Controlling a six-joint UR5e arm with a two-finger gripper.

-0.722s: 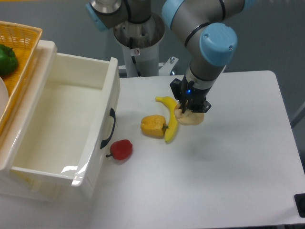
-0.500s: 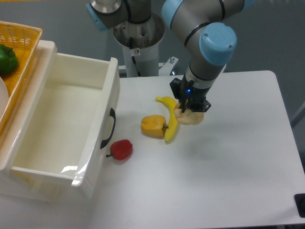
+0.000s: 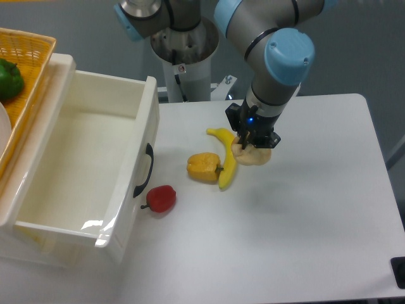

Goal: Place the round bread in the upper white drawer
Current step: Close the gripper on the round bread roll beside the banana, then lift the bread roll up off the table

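No legible writing or brand marks anywhere; a small label on the robot's pedestal was too small to read. The gripper was holding the round bread, a pale beige, matte, lumpy bun, up in the air above the white desk. The dark fingers were clamped on the bun's top. A blue LED glowed on the wrist above them. The banana was smooth yellow, curved, lying on the desk well below the bun and touching or nearly touching the yellow-orange pepper. The red pepper, glossy, lay near the drawer front. The upper white drawer was pulled open, glossy plastic, boxy and deep, with a curved black handle on its front panel; well apart from the bun. At far left, a yellow woven basket held something green.
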